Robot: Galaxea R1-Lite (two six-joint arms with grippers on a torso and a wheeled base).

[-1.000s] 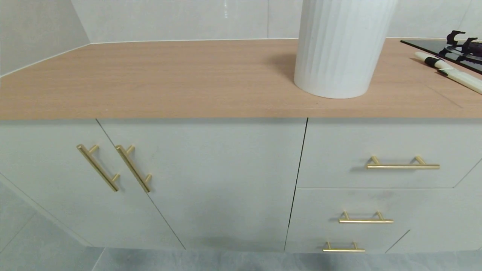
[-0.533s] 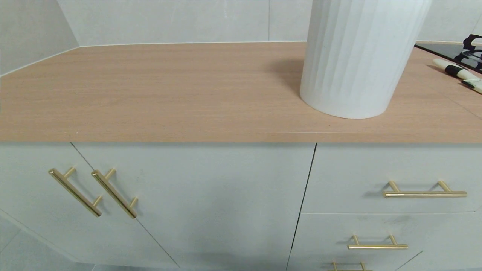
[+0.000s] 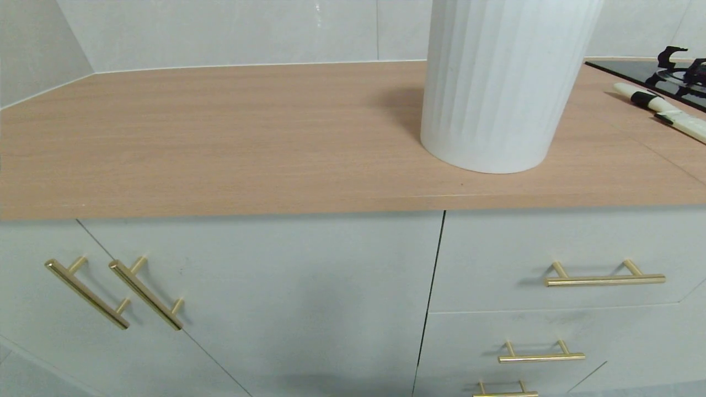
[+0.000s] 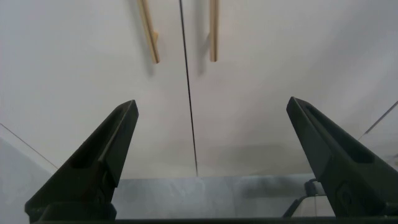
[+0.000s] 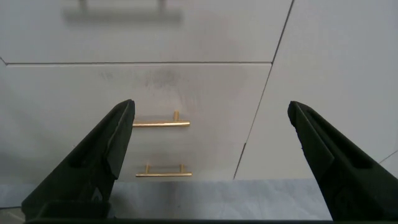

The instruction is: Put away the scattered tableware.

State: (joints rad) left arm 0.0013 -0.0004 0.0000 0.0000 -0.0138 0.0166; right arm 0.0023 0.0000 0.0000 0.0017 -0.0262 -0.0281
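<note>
A: Kitchen counter, head view. Where's the tableware we're after?

B: We make out a cream utensil (image 3: 657, 106) w/ a black band. It lies flat on the wood counter (image 3: 220, 138), far R side, just beside the black hob (image 3: 629, 70). It's well apart from the white ribbed container (image 3: 496, 82), which stands upright near the counter's front edge.

A: Which way does it run?

B: Long axis is diagonal. The rounded end points toward the back wall and the container's side; the other end heads front-R and is cut off by the head view's edge. We can't tell handle from tip.

A: And our grippers?

B: Both are down at the cabinet fronts, below counter level. Our left gripper (image 4: 211, 106) has its fingers spread wide and holds nothing. It faces the seam btwn two doors, w/ the gold door handles (image 4: 213, 31) either side of that seam.

A: R side?

B: Our right gripper (image 5: 211, 106) is splayed the same way, also holding nothing. It faces the drawer fronts, where two gold drawer handles (image 5: 160, 124) sit one above the other, both horizontal
</note>
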